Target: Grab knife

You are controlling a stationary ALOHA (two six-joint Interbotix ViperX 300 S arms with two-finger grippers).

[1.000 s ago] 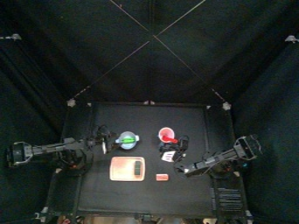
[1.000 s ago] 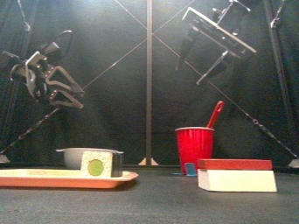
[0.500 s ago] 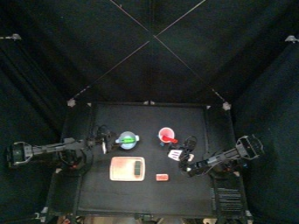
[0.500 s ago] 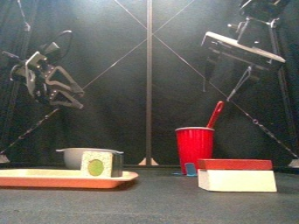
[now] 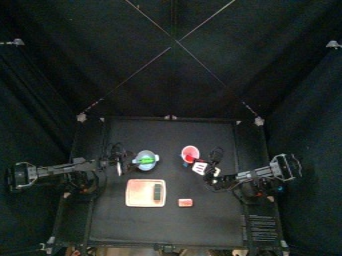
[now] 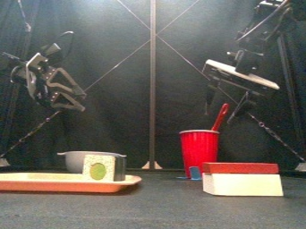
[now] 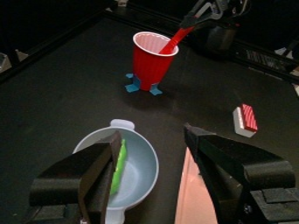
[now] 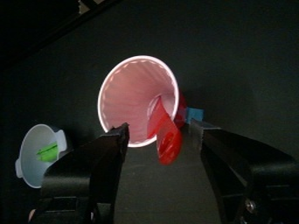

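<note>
A red cup (image 6: pixel 199 152) stands at mid-table, also in the top view (image 5: pixel 191 154). A slim red stick (image 6: pixel 220 116) leans out of it. A knife with a dark handle and pale blade does not show in any view. My right gripper (image 6: pixel 225 76) is open and hangs just above and beside the cup. In the right wrist view my right gripper (image 8: pixel 163 144) frames the cup mouth (image 8: pixel 138 92) and the red stick (image 8: pixel 165 131). My left gripper (image 7: pixel 149 144) is open and empty, hovering over a pale bowl (image 7: pixel 117 166).
The bowl (image 5: pixel 146 158) holds something green. A tan cutting board (image 5: pixel 146 192) lies in front of it. A small red-orange block (image 5: pixel 185 202) lies to the board's right, also in the front view (image 6: pixel 242 179). A blue piece (image 7: pixel 140 85) sits at the cup's base.
My right gripper has come down and moved in towards the red cup. The left arm and the things on the table have not moved.
</note>
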